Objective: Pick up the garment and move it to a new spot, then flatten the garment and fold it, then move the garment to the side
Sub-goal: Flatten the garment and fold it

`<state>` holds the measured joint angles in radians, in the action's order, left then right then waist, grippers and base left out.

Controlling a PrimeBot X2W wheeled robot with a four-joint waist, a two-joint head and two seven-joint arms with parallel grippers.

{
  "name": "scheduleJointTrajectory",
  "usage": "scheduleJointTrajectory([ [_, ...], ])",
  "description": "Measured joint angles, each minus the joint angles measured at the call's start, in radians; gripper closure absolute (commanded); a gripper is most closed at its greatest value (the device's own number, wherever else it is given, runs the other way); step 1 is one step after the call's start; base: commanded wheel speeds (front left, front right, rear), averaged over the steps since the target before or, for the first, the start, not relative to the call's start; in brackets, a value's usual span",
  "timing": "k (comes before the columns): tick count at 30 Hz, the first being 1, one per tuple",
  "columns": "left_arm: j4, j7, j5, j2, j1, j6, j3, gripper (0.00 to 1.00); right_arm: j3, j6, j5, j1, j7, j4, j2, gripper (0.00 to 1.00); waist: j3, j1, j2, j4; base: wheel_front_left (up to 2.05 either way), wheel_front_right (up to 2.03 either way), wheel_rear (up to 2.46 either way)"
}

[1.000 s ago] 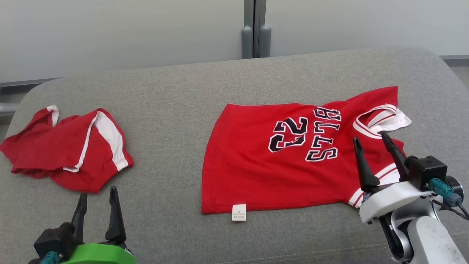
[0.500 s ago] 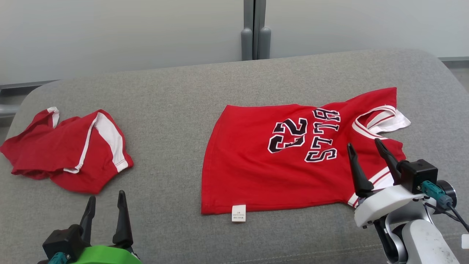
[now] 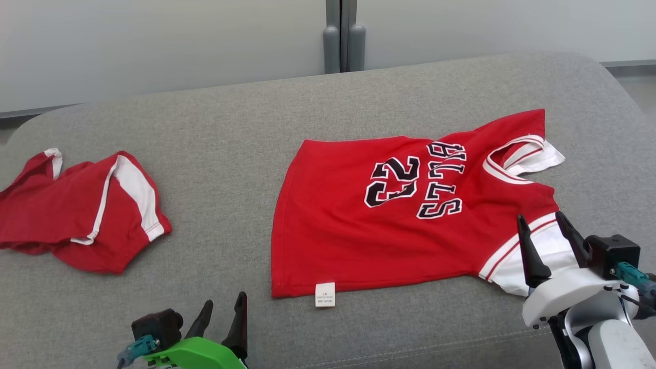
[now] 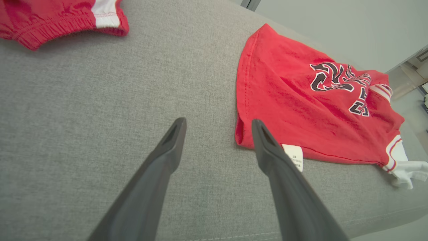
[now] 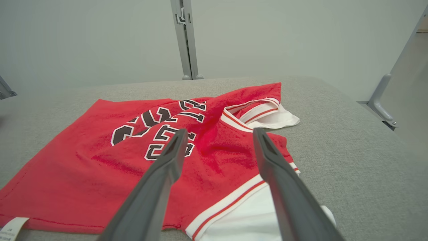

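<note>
Head view showed a grey upholstered bench (image 3: 230, 154) spanning the frame, with a pale wall (image 3: 154, 41) behind it. A red Bulls number 23 jersey (image 3: 333, 230) lay spread on the bench's right half, print facing up and hem toward the left. Its collar and white sleeve end were rumpled. Red shorts (image 3: 77, 220) with white stripes lay crumpled well apart, at the far left.

Both pincers stood open and empty. The right gripper (image 3: 540, 216) hovered over the white sleeve end. The left gripper (image 3: 224, 300) sat near the bench's front edge, just short of the hem corner and its white care label (image 3: 325, 294).

Flattening seemed to be the step in hand. Next, each pincer would likely need to pinch one end and draw the cloth taut. Bare bench lay between the two garments and behind the jersey. The front edge and the rounded right corner were close.
</note>
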<state>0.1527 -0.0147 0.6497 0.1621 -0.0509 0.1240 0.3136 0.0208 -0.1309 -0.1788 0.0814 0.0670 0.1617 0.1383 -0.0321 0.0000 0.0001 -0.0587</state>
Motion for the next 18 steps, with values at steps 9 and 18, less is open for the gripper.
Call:
scheduleJointTrajectory([
  [9, 0.088, 0.108, 0.077, -0.053, 0.067, -0.023, 0.033, 0.0, 0.038, 0.0, -0.003, -0.014, -0.004, -0.004, 0.002, 0.0, -0.052, 0.0, 0.0, -0.045, 0.0, 0.0, 0.0],
  [18, 0.195, 0.119, 0.09, -0.06, 0.142, -0.01, 0.025, 0.0, 0.051, 0.0, -0.006, 0.003, 0.012, -0.005, -0.001, 0.0, -0.116, 0.0, 0.0, -0.111, 0.0, 0.0, 0.0],
])
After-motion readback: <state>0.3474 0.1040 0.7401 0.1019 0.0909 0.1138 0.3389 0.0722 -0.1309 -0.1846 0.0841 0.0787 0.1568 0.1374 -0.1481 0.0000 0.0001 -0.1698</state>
